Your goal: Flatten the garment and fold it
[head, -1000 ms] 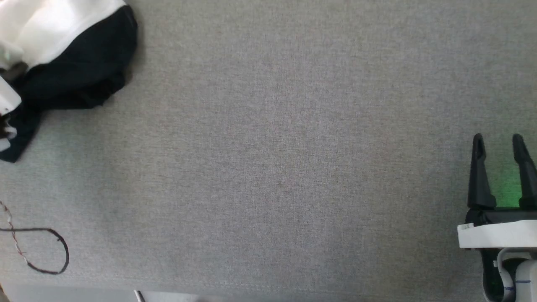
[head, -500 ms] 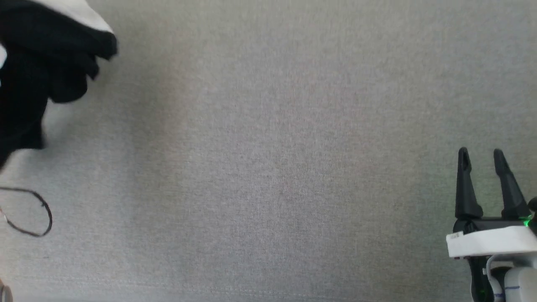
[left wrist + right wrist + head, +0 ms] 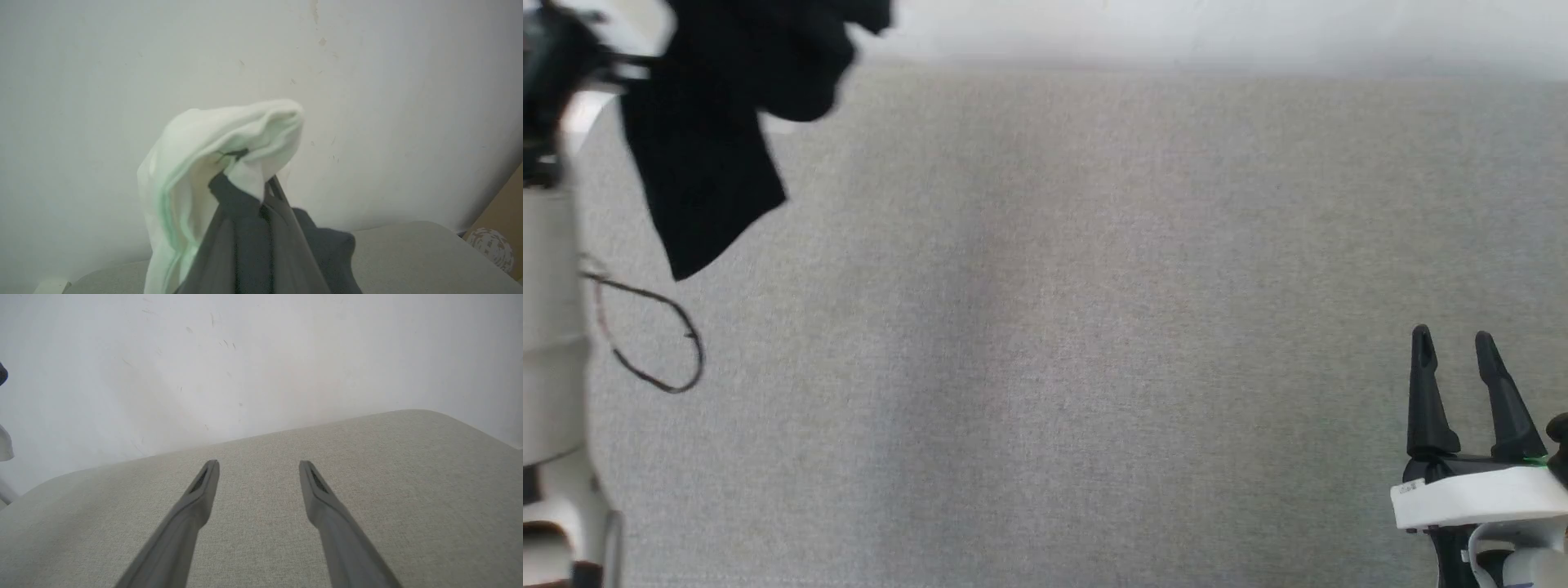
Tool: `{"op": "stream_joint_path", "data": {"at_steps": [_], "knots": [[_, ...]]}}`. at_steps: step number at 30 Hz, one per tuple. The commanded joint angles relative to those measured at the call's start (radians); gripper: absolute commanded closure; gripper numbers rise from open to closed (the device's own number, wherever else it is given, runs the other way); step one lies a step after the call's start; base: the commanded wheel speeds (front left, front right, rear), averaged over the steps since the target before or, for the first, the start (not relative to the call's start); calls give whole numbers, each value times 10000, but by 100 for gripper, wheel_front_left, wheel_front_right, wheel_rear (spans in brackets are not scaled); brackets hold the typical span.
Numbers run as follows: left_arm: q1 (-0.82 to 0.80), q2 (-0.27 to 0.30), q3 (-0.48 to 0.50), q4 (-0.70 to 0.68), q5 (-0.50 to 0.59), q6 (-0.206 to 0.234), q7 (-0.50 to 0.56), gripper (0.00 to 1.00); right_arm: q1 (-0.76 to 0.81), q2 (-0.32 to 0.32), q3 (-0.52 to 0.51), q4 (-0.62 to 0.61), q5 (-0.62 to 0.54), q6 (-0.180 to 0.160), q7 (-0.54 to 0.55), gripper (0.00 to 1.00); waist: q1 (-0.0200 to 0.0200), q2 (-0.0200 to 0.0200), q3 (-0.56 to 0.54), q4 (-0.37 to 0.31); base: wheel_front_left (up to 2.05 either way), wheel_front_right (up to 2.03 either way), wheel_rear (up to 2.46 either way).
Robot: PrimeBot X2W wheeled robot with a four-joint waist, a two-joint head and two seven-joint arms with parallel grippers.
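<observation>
The left wrist view showed the left gripper [image 3: 245, 196] pinched shut on a white fold of the T-shirt [image 3: 192, 163], held up before the wall [image 3: 388, 81]. The head view caught its black sleeve [image 3: 707, 163] dangling above the grey fabric surface [image 3: 1078, 327], upper left. The right gripper [image 3: 1452, 347] hovered empty, fingers parted. A second earlier the T-shirt was bunched against the surface, and the head camera had since shifted.
</observation>
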Motion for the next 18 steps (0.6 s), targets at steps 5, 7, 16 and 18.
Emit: {"op": "stream_joint_path", "data": {"at_steps": [5, 7, 16, 18], "knots": [[-175, -763, -751, -932, 32, 97, 310, 100, 92, 17, 9, 58, 160, -7, -47, 0, 3, -1, -376, -392, 0, 0, 0], [-163, -1048, -1054, -1182, 73, 120, 362, 100, 83, 17, -9, 78, 188, -7, -47, 0, 3, -1, -392, -481, 0, 0, 0], [622, -2772, -2180, -1548, 65, 505, -205, 100, 90, 17, -96, 126, 253, -7, -47, 0, 3, -1, -470, -769, 0, 0, 0], [1000, -3112, -2562, -1387, 204, 561, -459, 100, 91, 17, -107, 148, 263, -7, -47, 0, 3, -1, -462, -819, 0, 0, 0]]}}
